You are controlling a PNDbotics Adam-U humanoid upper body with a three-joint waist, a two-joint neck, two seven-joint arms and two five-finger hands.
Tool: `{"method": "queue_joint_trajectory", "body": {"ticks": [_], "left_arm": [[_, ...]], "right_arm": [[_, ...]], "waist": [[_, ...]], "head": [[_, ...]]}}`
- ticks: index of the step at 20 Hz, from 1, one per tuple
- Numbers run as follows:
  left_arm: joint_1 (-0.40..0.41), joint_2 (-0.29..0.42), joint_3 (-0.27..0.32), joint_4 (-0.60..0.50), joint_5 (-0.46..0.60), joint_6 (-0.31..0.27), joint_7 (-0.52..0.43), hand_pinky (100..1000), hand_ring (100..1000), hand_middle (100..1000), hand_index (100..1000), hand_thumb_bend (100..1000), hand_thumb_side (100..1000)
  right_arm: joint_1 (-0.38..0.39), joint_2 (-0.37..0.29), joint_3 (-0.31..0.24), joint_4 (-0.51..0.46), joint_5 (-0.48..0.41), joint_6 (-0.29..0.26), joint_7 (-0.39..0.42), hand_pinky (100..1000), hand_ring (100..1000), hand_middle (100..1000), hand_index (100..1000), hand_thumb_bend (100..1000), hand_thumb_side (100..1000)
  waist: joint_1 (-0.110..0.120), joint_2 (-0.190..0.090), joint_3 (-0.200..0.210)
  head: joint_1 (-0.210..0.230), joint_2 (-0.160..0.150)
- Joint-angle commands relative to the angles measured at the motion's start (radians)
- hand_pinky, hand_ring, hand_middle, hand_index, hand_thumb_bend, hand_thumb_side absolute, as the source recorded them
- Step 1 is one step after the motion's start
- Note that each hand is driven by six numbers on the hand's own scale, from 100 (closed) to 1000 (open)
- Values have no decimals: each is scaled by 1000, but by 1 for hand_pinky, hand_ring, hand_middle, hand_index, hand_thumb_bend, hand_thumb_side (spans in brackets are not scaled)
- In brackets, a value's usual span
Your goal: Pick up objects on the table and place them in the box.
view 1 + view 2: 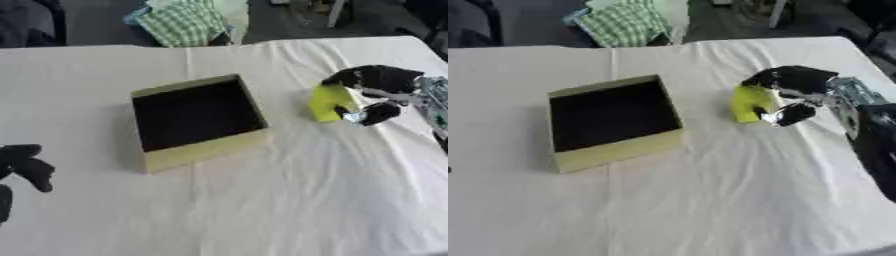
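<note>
1. On the white cloth covering the table (262, 210), an open square box (198, 121) sits a little left of the middle, its walls olive-yellow and its inside dark; nothing can be seen in it.
2. To the right of the box, apart from it, a small yellow-green block (329, 102) stands on the cloth.
3. The right hand (378, 85) comes in from the right edge and is curled round the block: black fingers (350, 77) arch over its top and far side, and the thumb (378, 113) presses in from the near side.
4. Whether the block is resting on the cloth or lifted just clear of it cannot be told.
5. Silver parts of the right wrist (846, 97) show behind the hand.
6. The left hand (24, 162) shows at the lower left edge of the left eye view, well away from the box, its dark fingers relaxed and spread, holding nothing.
7. Beyond the far edge of the table, a green-and-white checked cloth (185, 21) lies bunched up.
</note>
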Motion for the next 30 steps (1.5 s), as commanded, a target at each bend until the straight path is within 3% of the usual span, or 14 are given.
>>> {"method": "queue_joint_trajectory", "body": {"ticks": [1, 6, 10, 15, 20, 30], "left_arm": [[-8, 7, -2, -20, -5, 0, -4, 601, 446, 494, 799, 100, 811], [-8, 6, -2, -20, -6, 0, -5, 602, 446, 495, 799, 100, 812], [-8, 5, -3, -20, -7, 0, -5, 602, 446, 495, 799, 100, 812], [-7, 5, -3, -20, -7, 0, -6, 603, 446, 495, 799, 100, 812], [-7, 6, -2, -20, -6, -2, -5, 603, 446, 495, 799, 100, 811], [-5, 10, -5, -20, -3, -3, -8, 604, 446, 496, 799, 100, 809]], "right_arm": [[-20, -23, -11, -2, 9, 0, -8, 817, 906, 832, 1000, 100, 784], [-19, -20, -12, 1, 13, -1, -10, 813, 899, 817, 1000, 100, 753], [-18, -18, -13, 3, 19, 0, -10, 806, 883, 752, 1000, 100, 661], [-16, -20, -16, -7, 15, -1, -22, 795, 854, 597, 1000, 100, 456], [-17, -30, -17, -67, -24, -17, -35, 792, 845, 559, 1000, 100, 277], [-91, -36, 26, -245, -175, -63, 27, 799, 846, 560, 1000, 100, 246]], "waist": [[0, -14, 0], [0, -13, 1], [1, -12, 1], [2, -12, 0], [3, -14, -3], [3, -22, -10]], "head": [[-5, 2], [-5, 2], [-6, 3], [-6, 4], [-5, 3], [-12, 7]]}}
